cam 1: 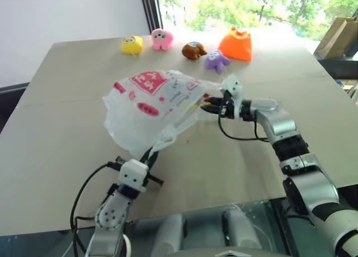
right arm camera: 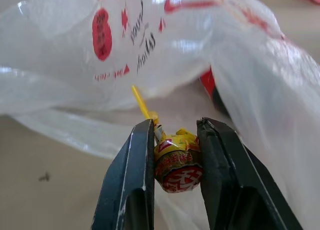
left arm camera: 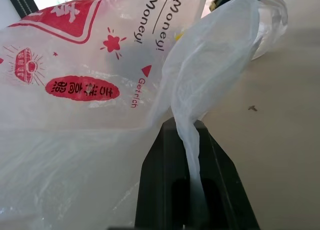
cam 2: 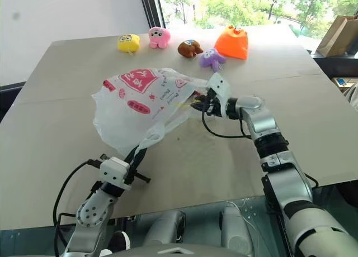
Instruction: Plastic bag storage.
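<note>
Plastic bag [cam 1: 148, 103] is looking light, crinkly, slippery; left tool [left arm camera: 192, 190] is clamping its twisted handle, mid-frame; right tool [right arm camera: 175, 162] is pinching a wrapped lollipop [right arm camera: 177, 165].

The plastic bag [cam 1: 148, 109] is covering the left gripper's fingertips [left arm camera: 192, 190] where its twisted handle is running between them. The bag is behind the yellow stick's far end on the wrapped lollipop [right arm camera: 177, 165]. The lollipop's wrapper print is reading too small to make out.
</note>
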Controlling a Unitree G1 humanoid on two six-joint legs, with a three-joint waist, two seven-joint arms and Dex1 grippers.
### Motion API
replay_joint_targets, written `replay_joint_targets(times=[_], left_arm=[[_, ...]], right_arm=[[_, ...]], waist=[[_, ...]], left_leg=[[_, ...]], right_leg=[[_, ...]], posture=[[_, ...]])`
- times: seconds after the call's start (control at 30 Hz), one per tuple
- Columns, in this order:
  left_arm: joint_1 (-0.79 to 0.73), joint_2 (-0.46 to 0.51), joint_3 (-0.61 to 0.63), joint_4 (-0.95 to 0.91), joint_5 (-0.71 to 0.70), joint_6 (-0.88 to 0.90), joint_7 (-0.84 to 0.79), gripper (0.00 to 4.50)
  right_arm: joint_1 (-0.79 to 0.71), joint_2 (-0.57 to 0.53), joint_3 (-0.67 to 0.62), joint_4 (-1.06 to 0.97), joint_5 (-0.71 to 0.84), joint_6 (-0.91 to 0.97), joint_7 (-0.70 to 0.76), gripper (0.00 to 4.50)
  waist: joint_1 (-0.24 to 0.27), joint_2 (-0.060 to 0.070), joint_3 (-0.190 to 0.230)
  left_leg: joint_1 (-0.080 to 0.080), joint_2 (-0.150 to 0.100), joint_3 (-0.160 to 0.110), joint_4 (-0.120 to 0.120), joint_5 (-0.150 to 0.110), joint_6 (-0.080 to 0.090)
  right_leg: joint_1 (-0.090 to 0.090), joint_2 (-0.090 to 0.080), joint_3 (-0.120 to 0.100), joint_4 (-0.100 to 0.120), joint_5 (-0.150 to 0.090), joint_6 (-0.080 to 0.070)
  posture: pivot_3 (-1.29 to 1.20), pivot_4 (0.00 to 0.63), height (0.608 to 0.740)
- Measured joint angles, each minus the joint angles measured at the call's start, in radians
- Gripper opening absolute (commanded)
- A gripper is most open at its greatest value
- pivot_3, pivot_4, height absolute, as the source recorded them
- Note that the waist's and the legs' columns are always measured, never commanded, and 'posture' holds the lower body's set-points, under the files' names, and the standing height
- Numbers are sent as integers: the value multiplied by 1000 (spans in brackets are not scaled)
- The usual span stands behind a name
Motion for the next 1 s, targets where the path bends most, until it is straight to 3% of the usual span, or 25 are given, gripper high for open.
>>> replay_joint_targets(times=[0.17, 0.4, 0.57, 0.67, 0.77, 0.83, 1.0], left_arm=[[0, -1, -2, -40, 1, 35, 4, 0], [1, -5, -20, -76, 2, 74, 10, 0], [3, -5, -21, -83, 2, 91, 14, 0], [4, -4, -21, -108, 2, 104, 18, 0], [3, -4, -21, -114, 4, 117, 22, 0], [5, -5, -22, -115, 9, 123, 24, 0], [5, -12, -30, -121, 19, 128, 27, 0]], right_arm=[[10, -21, 20, -25, -16, -1, 26, 708], [-57, 106, -46, 97, -37, -3, -217, 708], [-49, 220, -115, -24, 120, 148, -230, 708], [-27, 230, -131, -199, 276, 327, -154, 708], [-21, 238, -151, -247, 357, 421, -147, 708], [-25, 247, -159, -230, 349, 426, -190, 708], [-83, 270, -40, 10, 101, 178, -348, 708]], waist=[[-4, 0, 0], [-3, 0, 0], [-3, 1, 1], [2, 1, 0], [0, 1, 0], [-2, 1, 0], [-7, 1, 0]], left_leg=[[1, 0, 0, 0, 0, 0], [1, 1, 0, 0, 0, 0], [-1, 0, 0, -1, 0, 0], [-2, 0, -2, 0, 0, 0], [-1, 0, -1, 0, 0, 0], [0, 0, -1, 0, 0, 0], [1, 1, 0, -1, 0, 0]], right_leg=[[0, 1, 1, 1, 0, 0], [0, 1, 1, 1, 0, 0], [-2, 1, 1, 0, 0, 0], [-1, 0, -1, -1, 0, 0], [-1, 0, -1, 0, 0, 0], [-1, 1, -1, 1, 0, 0], [-1, 2, 0, 2, 0, 0]], posture=[[0, 150, 740], [0, 150, 740], [0, 150, 740], [0, 150, 740], [0, 150, 740], [0, 150, 740], [0, 150, 740]])
